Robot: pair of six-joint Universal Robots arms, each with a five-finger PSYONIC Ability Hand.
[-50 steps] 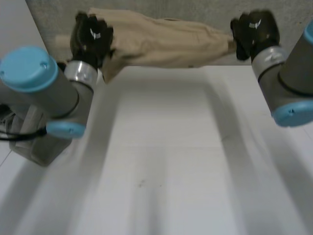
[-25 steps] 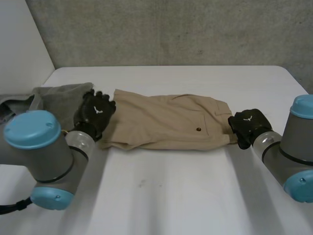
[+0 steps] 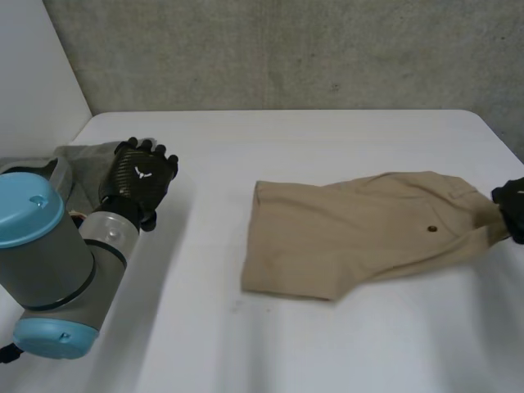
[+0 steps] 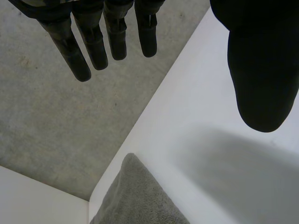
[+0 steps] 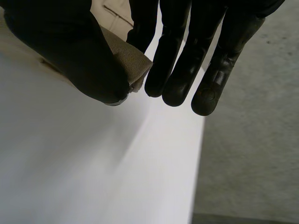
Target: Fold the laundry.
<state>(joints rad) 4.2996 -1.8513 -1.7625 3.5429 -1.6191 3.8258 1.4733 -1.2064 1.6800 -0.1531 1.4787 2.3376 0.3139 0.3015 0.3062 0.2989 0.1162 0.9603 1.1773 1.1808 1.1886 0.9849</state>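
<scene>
Now the tan shorts [image 3: 352, 237] lie folded on the white table [image 3: 327, 139], and every other thing can be placed from them. The right hand [image 3: 512, 211] is at the shorts' narrow end, where the cloth draws to a tip. In the right wrist view a corner of the tan fabric is pinched between the thumb and the nearest of the fingers [image 5: 175, 65], so this hand is clamped on the shorts, while its other fingers hang straight beside the pinch. A small dark button [image 3: 429, 228] sits on the shorts, near the held end. The opposite end of the shorts is wide and square-cut and rests on the table with no hand on it. The left hand [image 3: 139, 176] is well apart from the shorts, off that wide end. Its fingers are straight and spread, the thumb stands away from them, and it holds nothing. A grey cloth [image 3: 82, 162] lies farther from the shorts than the left hand does, partly under that hand and the left arm [image 3: 49, 254]. In the left wrist view a corner of this grey cloth shows beneath the palm, at the table's edge.
</scene>
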